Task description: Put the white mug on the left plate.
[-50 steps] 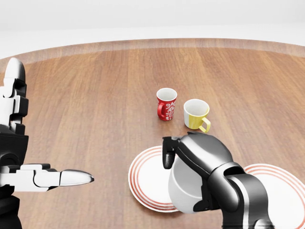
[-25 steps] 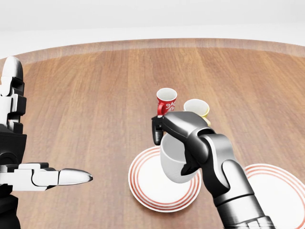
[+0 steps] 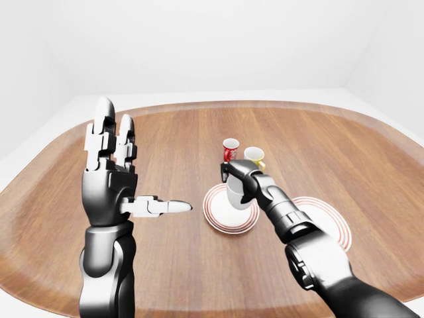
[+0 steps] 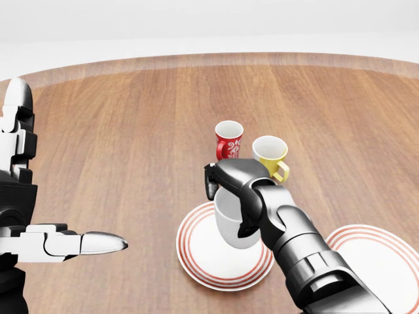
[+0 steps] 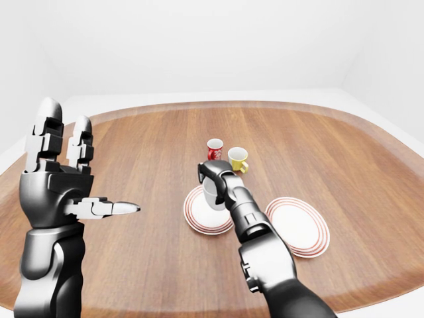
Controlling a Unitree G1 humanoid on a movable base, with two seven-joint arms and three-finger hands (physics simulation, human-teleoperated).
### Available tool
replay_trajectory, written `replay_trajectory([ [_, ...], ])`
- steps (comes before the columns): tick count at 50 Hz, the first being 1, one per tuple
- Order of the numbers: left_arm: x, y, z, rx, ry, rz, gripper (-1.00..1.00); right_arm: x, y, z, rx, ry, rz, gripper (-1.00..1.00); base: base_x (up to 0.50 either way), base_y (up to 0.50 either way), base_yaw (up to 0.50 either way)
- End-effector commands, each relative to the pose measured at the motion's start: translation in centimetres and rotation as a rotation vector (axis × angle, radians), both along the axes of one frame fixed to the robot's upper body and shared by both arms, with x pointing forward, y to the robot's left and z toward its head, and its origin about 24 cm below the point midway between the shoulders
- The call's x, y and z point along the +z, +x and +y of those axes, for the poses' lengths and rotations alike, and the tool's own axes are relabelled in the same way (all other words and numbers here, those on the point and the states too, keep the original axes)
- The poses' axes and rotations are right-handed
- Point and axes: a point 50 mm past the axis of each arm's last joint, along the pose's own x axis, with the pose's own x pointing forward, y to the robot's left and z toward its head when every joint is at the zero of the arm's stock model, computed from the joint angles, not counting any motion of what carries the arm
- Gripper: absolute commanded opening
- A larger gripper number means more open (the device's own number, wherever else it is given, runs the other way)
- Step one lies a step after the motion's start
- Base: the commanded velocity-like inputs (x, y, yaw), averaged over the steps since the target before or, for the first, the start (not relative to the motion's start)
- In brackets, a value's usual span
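- While upright, the plain white ceramic mug hung directly over the left red-ringed white plate, just short of its centre toward one o'clock.
- Curled around it, the right hand pinched its rim.
- At nine o'clock, the left hand stood spread, idle.

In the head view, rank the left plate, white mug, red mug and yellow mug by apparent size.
1. left plate
2. white mug, partly hidden by the right hand
3. red mug and yellow mug look alike; unranked.

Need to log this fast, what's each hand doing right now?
Left hand: open, empty.
Right hand: closed on the white mug.
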Motion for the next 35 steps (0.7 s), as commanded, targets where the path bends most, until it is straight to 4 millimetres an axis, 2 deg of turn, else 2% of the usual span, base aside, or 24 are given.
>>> replay_trajectory([
  [1,-0.1,0.0,0.0,-0.002,0.000,0.004,1.00,-0.7,0.1,0.0,-0.046,0.015,-0.013,-1.00,0.00,0.00,0.00],
  [18,-0.2,0.0,-0.1,-0.003,0.001,0.008,1.00,-0.9,-0.1,0.7,-0.072,0.092,-0.019,-1.00,0.00,0.00,0.00],
  [35,-0.1,-0.1,-0.1,-0.004,0.001,0.002,1.00,-2.5,-0.9,0.3,-0.086,0.076,0.005,-1.00,0.00,0.00,0.00],
])
